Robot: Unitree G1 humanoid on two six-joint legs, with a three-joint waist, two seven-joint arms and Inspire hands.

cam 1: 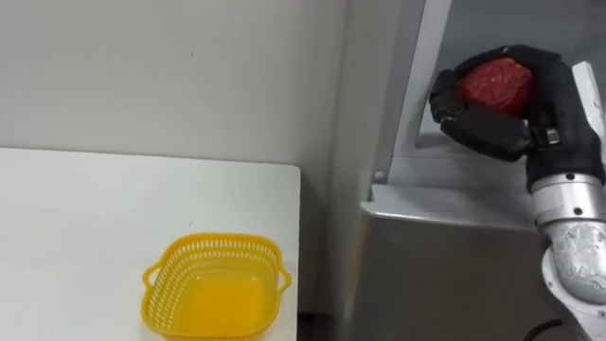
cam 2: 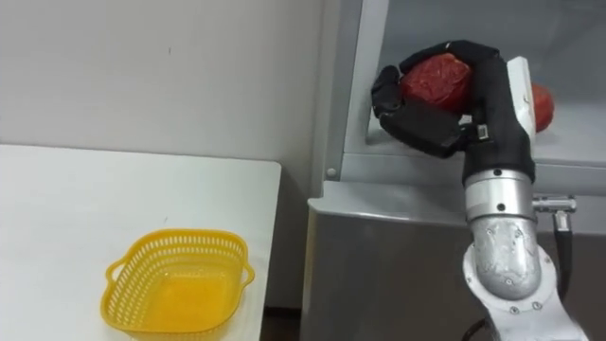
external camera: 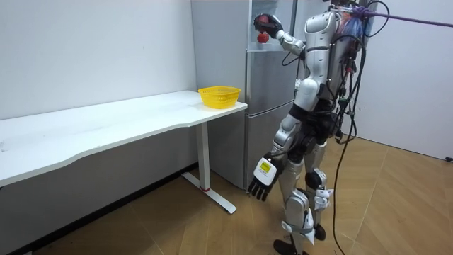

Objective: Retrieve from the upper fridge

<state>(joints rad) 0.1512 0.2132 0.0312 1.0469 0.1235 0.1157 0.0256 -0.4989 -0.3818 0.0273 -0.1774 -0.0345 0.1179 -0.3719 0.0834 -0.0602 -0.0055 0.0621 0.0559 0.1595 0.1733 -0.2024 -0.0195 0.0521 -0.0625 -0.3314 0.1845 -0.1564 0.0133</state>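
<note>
— White wall (cam 1: 142,66) behind, and a long white table (cam 1: 85,208) against it. What do we see at its end?
— We see an empty yellow basket (cam 1: 216,244) near the table's corner. Just beside the table is a grey fridge (cam 2: 398,256), with its upper compartment open.
— Where is the red fruit (cam 2: 436,80)?
— In our right hand (cam 2: 494,104), held up at the mouth of that upper compartment, with the fingers (cam 2: 417,125) curled round it. A second red fruit (cam 2: 542,106) sits inside, just behind the hand.
— And our left hand (external camera: 260,183)?
— It hangs by the thigh in the room view, fingers relaxed and holding nothing. Any print on the back of it is too small for us to read.
</note>
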